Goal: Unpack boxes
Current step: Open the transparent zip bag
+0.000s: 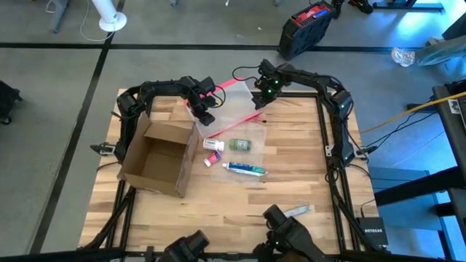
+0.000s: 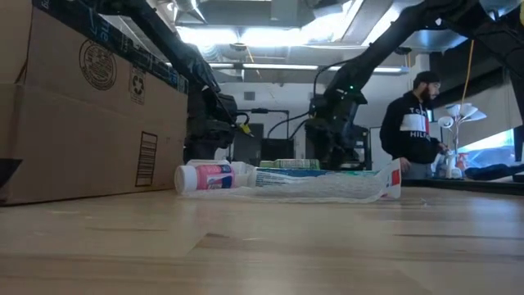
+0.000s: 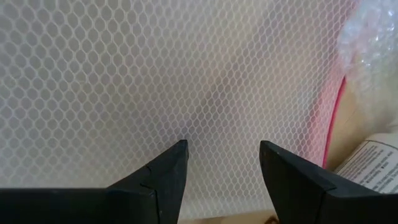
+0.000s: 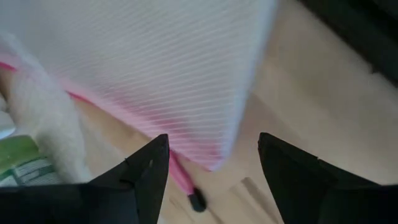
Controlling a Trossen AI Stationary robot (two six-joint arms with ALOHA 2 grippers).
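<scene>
Cardboard box (image 1: 155,158) lies open on the wooden surface (image 1: 291,182), mouth facing up, flaps spread, its long axis running from the near edge toward the left claw (image 1: 204,110). That claw, fingers apart, holds nothing above the clear pouch (image 1: 231,115), box just beside it. The right claw (image 1: 260,99), also open, hovers over the pouch's far corner, well apart from the box.
</scene>
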